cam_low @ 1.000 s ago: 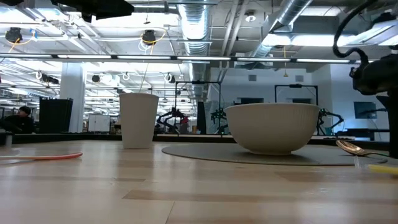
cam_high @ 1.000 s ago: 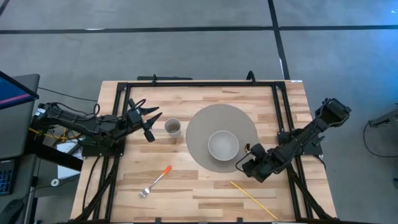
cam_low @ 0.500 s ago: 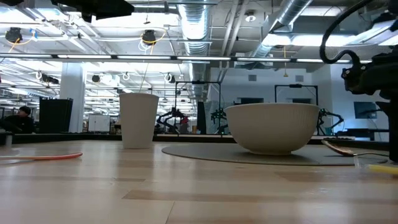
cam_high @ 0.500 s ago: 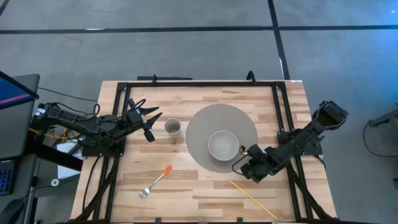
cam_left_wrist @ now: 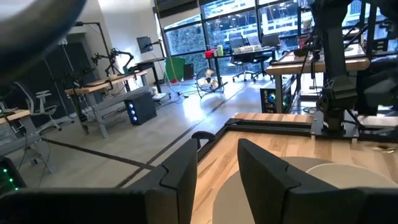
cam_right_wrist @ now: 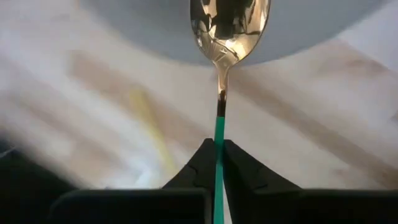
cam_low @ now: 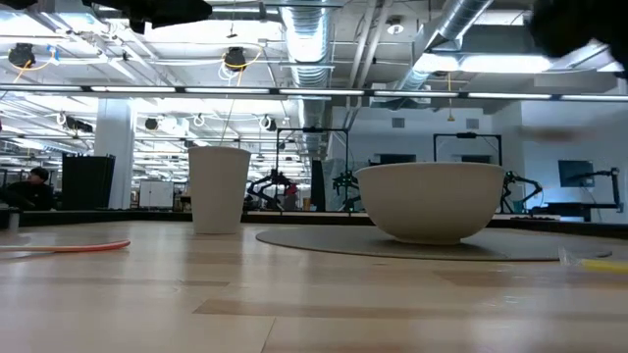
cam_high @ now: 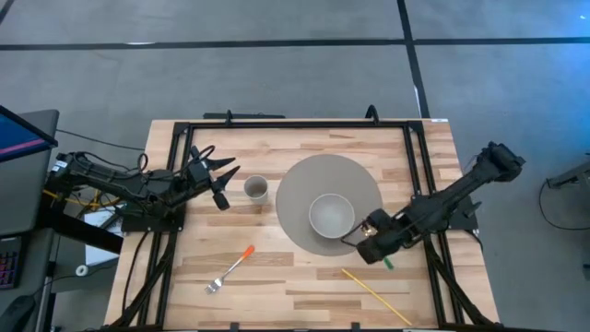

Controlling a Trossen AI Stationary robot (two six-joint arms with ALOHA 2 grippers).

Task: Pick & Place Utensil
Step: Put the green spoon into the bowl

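My right gripper (cam_high: 367, 247) is shut on a spoon with a gold bowl (cam_right_wrist: 229, 25) and a green handle, over the near right edge of the round grey mat (cam_high: 300, 184). A white bowl (cam_high: 331, 215) stands on the mat and a white cup (cam_high: 256, 189) stands to its left. A fork with an orange handle (cam_high: 230, 269) lies flat on the table near the front. My left gripper (cam_high: 224, 183) waits open just left of the cup, with nothing between its fingers. My right gripper pinches the spoon's green handle (cam_right_wrist: 219, 127) between its two fingertips. The handle runs across the fingers, about level, and the gold bowl sticks out ahead over the mat's edge. The handle's green end (cam_high: 387, 265) shows behind the gripper. The spoon is lifted clear.
A yellow stick (cam_high: 373, 295) lies on the table near the front right. A black frame (cam_high: 295, 124) runs round the wooden table top. The low view shows the cup (cam_low: 219, 188), the bowl (cam_low: 430, 201) and the room beyond.
My right gripper has gone up with the spoon. The spoon lay at the mat's right edge in the low view and is now lifted out of that view. The arm has also risen toward that view's top.
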